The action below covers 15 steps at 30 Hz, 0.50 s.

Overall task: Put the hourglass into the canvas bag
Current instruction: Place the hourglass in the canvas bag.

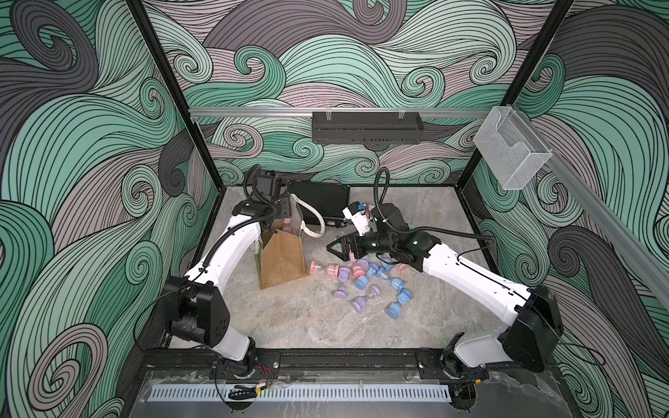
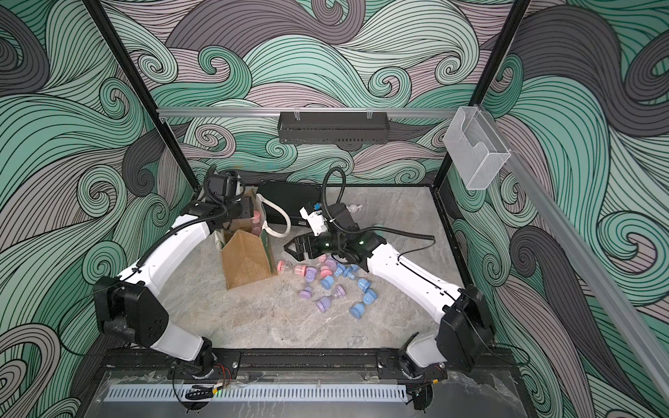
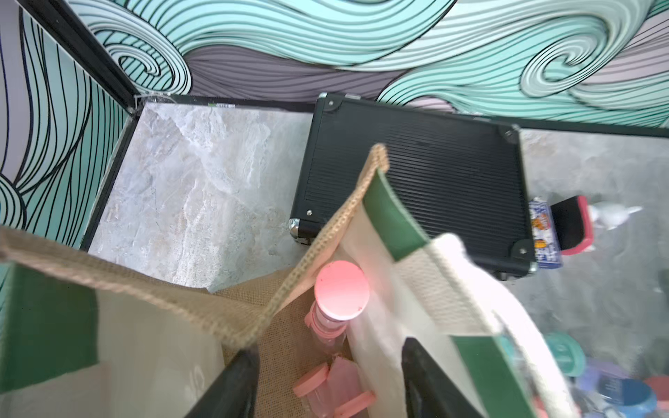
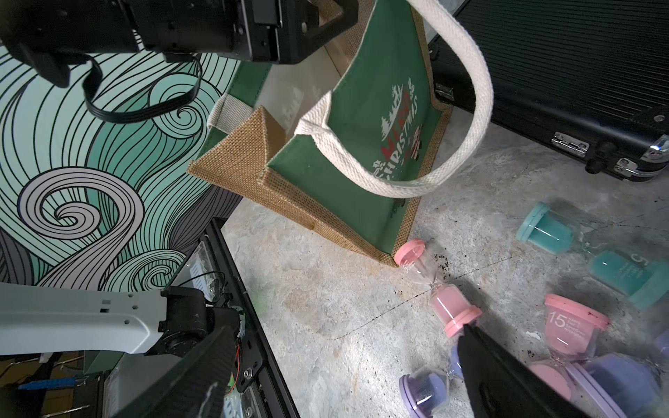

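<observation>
Left gripper (image 3: 329, 346) above upright pink hourglass (image 3: 342, 289)

Pink hourglass (image 3: 342, 289) inside upright tan canvas bag (image 1: 280, 264)

The walls (image 1: 325, 54) carry green, grey and mauve wave swirls; the floor (image 1: 307, 325) is grey, marble-like stone. A black basket (image 1: 367, 127) (slotted along its side) hangs from the silver rail (image 1: 253, 112).

At the back of my grey marbled tabletop (image 1: 289, 322) lies a flat black ribbed hard case with metal corners (image 1: 320, 201). Just beside its end I see a small blue-patterned box (image 3: 544, 235), a red-edged black block (image 3: 573, 224) and a small white figure (image 3: 611, 215). A black slotted metal tray (image 1: 367, 127) hangs on the back rail, a clear plastic holder (image 1: 510, 152) on the side rail.
</observation>
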Available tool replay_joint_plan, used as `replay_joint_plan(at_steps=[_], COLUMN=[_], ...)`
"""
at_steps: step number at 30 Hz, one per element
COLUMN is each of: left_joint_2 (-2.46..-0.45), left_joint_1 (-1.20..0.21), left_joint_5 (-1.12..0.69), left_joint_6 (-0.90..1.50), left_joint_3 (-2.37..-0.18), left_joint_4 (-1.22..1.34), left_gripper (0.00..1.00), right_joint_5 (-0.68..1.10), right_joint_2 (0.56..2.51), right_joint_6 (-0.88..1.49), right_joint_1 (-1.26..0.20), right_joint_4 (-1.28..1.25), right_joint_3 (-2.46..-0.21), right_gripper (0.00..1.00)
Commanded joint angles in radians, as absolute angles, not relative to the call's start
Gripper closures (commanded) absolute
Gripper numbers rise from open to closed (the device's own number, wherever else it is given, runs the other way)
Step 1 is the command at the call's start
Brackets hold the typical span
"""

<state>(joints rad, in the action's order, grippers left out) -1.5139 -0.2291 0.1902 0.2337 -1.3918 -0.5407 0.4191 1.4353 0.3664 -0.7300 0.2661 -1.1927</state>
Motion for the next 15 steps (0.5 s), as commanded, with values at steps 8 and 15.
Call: replay_joint_plan(at_steps=[8, 15], left_joint_2=[-1.27, -1.169], left_joint_1=[-0.232, -0.383], left_joint_5=[-0.024, -0.077], left_joint_6=[0.38, 0.42], left_joint_3=[-1.391, -1.34], left_joint_4=[-0.601, -0.673], left_gripper=[0.36, 0.36], right_joint_5=[0.367, 0.353], right_joint_2=[1.326, 1.267], right_joint_6=[0.344, 0.367], right_joint_1=[-0.711, -0.681], right_joint_4=[0.416, 0.488], right_joint_3=[-1.203, -1.102], right_gripper=[0.0, 0.0])
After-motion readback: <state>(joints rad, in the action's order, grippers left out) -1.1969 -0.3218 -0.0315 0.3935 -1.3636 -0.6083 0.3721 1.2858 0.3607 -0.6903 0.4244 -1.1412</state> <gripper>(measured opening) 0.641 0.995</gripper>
